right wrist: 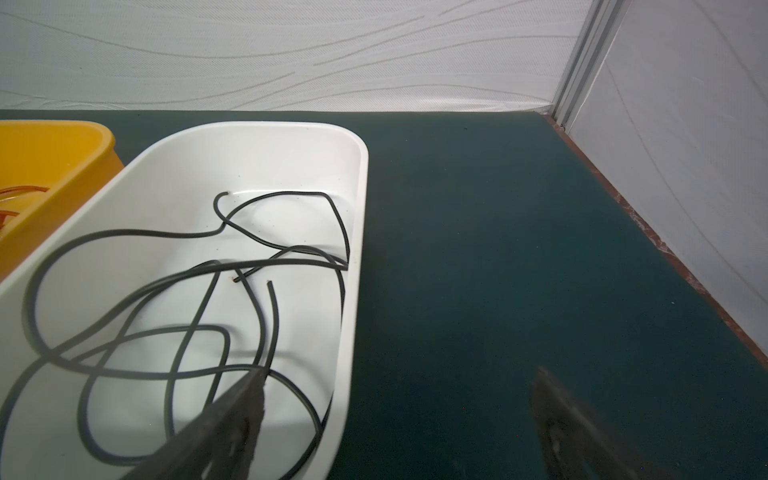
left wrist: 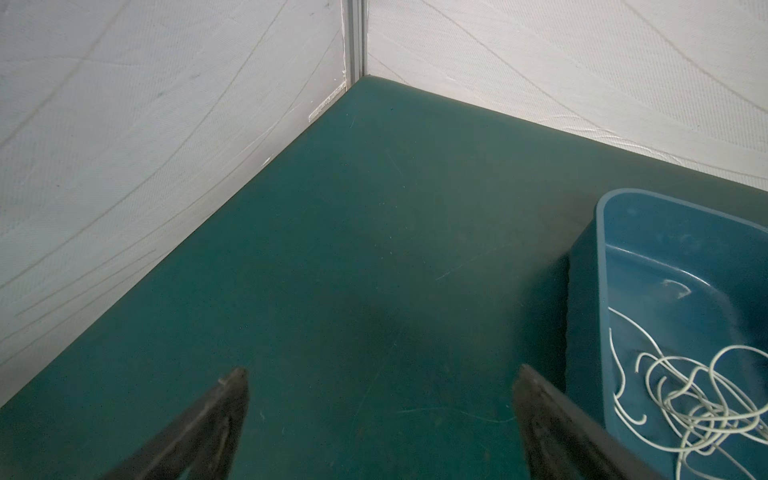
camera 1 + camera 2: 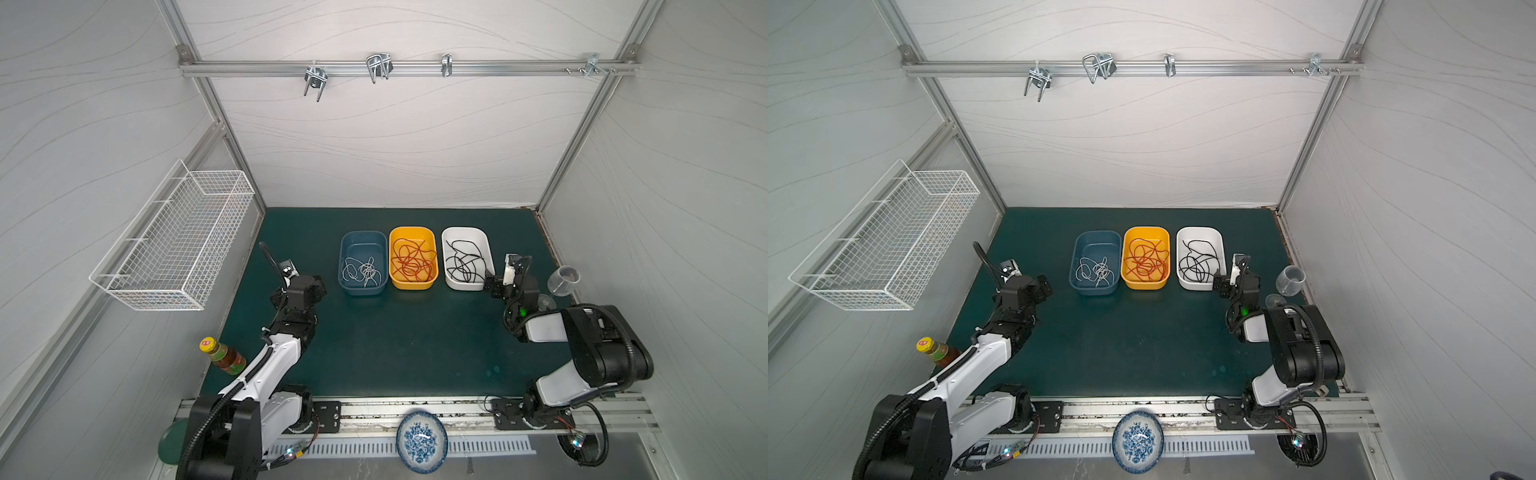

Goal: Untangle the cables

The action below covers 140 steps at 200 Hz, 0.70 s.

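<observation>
Black fingers of the right gripper (image 1: 399,372) fill the wrist view's foreground, spread wide and holding nothing. One finger sits over the inside of the white oblong plastic tray (image 1: 266,126) and the other over the dark green table mat (image 3: 395,340), so the jaws straddle the tray's outer long wall at its near corner. Black cables (image 3: 463,262) lie in loose crossing loops on the tray floor just ahead of and under the inner finger; touching or not, cannot tell. No single long axis to the loops; the tray runs lengthwise toward the back wall. Left gripper (image 2: 380,369) is equally wide open and empty over bare mat, just beside the blue plastic tray (image 2: 586,316) holding the bunched white cables (image 2: 698,399). Red cables (image 3: 413,259) are heaped in the yellow plastic tray (image 3: 412,229) between the other two, apart from both grippers. Right arm looks nearer its cables.
</observation>
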Available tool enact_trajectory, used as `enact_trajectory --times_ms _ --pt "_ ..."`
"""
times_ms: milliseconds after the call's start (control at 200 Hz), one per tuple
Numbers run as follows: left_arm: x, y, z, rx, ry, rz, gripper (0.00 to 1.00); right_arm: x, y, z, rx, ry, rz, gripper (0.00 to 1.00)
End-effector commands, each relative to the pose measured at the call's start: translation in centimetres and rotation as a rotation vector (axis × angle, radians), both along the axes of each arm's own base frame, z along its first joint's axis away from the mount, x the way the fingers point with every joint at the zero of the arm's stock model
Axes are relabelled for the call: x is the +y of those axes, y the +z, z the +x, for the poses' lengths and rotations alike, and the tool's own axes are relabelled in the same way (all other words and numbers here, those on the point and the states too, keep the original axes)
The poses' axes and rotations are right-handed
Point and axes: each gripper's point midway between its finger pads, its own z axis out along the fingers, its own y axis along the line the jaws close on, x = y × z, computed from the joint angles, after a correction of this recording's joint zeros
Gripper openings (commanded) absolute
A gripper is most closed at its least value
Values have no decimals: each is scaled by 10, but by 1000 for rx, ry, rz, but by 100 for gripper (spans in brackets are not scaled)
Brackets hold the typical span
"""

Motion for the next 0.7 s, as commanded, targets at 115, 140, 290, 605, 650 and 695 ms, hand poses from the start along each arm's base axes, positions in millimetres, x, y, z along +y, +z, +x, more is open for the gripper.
enact_trajectory --times_ms 115,140,290,605,650,695 --pt "9 9 9 -75 24 10 99 -1 -8 10 72 45 52 99" --pt "9 9 10 -84 22 10 100 -1 -8 10 71 46 48 99" --pt "13 10 15 -125 29 7 100 2 -7 8 63 64 51 99" --pt "13 5 23 -124 0 33 100 4 -4 0 20 81 60 99" --pt "12 4 25 -120 -6 40 100 7 -4 -1 15 104 59 99" --pt "12 1 26 -116 -11 46 100 13 -4 -1 21 138 60 99"
